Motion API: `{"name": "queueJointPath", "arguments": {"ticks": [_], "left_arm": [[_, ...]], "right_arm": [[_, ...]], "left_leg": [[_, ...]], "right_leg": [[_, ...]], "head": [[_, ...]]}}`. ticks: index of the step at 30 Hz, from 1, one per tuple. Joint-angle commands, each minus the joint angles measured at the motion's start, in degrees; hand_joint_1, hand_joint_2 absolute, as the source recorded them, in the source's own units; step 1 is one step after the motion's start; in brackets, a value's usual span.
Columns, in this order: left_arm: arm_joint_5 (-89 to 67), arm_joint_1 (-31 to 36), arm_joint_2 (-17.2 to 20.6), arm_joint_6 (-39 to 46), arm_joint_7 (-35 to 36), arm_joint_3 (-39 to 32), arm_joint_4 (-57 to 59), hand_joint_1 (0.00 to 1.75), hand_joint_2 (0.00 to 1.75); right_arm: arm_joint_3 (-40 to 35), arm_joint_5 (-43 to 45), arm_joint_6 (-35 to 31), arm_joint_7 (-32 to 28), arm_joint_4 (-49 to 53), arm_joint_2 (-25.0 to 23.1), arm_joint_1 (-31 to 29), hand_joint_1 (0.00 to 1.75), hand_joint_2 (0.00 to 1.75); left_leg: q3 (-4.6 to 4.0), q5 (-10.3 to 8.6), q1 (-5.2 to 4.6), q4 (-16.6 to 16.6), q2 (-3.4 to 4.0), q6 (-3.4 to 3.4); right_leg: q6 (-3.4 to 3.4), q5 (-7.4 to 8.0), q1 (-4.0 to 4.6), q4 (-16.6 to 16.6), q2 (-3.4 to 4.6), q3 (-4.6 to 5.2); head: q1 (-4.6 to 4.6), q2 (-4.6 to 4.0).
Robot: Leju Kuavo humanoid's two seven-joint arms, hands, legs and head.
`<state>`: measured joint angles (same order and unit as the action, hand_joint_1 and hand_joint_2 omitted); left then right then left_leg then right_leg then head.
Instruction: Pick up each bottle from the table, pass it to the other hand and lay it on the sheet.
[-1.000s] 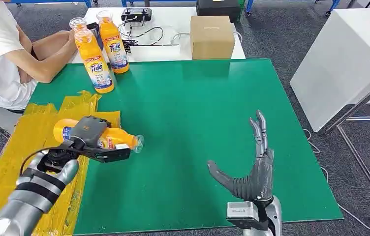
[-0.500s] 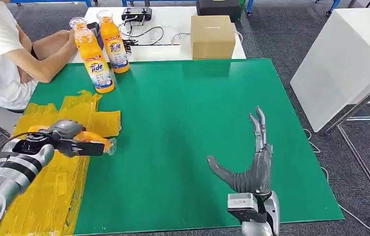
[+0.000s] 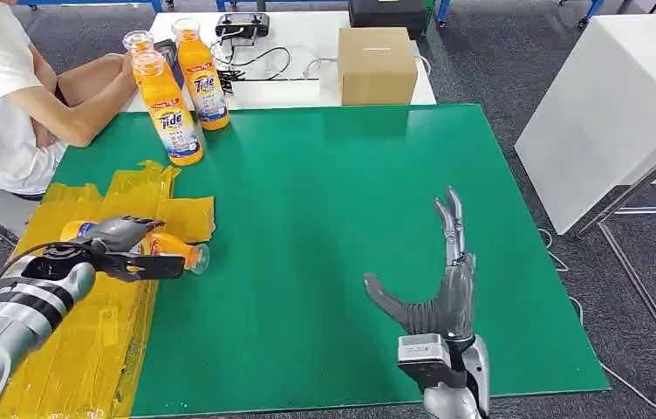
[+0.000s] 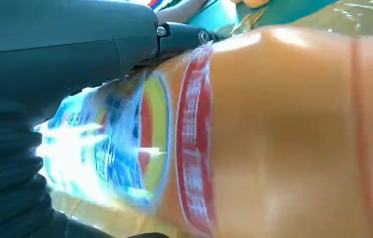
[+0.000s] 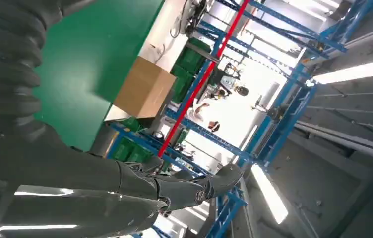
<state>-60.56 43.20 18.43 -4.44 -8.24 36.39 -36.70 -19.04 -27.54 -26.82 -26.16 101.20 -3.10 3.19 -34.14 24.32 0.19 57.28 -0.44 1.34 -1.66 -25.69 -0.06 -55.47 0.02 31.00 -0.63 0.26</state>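
At the far left of the green mat (image 3: 333, 218) stand orange bottles. On the nearest bottle (image 3: 167, 109) I read "Tide" on its label, and the second bottle (image 3: 199, 77) beside it, slightly farther, carries the same "Tide" mark. The bottle in my left hand (image 3: 119, 247) has a red, yellow and blue label (image 4: 140, 144), but its print is too blurred to read.

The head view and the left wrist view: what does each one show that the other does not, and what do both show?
Head view alone: the open right hand over the green mat, three upright bottles, a cardboard box, and a seated person. Left wrist view alone: the held bottle's label close up, blurred. Both: the left hand holding the orange bottle over the yellow sheet.
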Motion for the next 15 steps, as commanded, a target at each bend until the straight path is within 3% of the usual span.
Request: {"name": "queueJointPath", "arguments": {"ticks": [1,7,10,15], "left_arm": [[1.18,-1.24,-1.0,3.18,0.64,-0.21,-0.06,0.0,0.0],[1.99,-5.27,-0.35,10.07,0.85,-4.36,-6.61,0.0,0.0],[6.34,-13.85,0.79,16.4,-0.04,-12.99,-23.43,0.0,0.0],[6.36,-16.38,1.76,13.79,0.88,-14.5,-29.11,0.0,0.0]], "right_arm": [[-0.9,0.42,0.33,0.48,-4.64,0.17,-2.36,0.0,1.75],[-0.34,1.09,0.41,0.54,-3.07,0.74,-1.27,0.0,1.75],[0.06,5.01,3.8,0.77,-0.31,2.0,1.06,0.0,1.75],[0.53,5.13,4.26,0.65,0.27,1.98,1.7,0.0,1.75]], "left_leg": [[0.13,0.02,0.01,-0.05,0.08,-0.02],[0.14,0.04,0.02,-0.05,0.08,-0.03],[0.26,0.1,0.05,-0.06,0.09,-0.04],[0.18,0.14,0.04,0.0,0.12,-0.04]], "right_leg": [[-0.01,0.0,0.01,0.07,0.06,-0.12],[-0.01,-0.01,0.02,0.08,0.06,-0.13],[-0.01,-0.05,0.05,0.13,0.05,-0.28],[-0.02,-0.08,0.04,0.08,0.07,-0.17]], "head": [[-0.02,0.0],[0.0,0.0],[-0.02,0.0],[-0.04,0.0]]}}
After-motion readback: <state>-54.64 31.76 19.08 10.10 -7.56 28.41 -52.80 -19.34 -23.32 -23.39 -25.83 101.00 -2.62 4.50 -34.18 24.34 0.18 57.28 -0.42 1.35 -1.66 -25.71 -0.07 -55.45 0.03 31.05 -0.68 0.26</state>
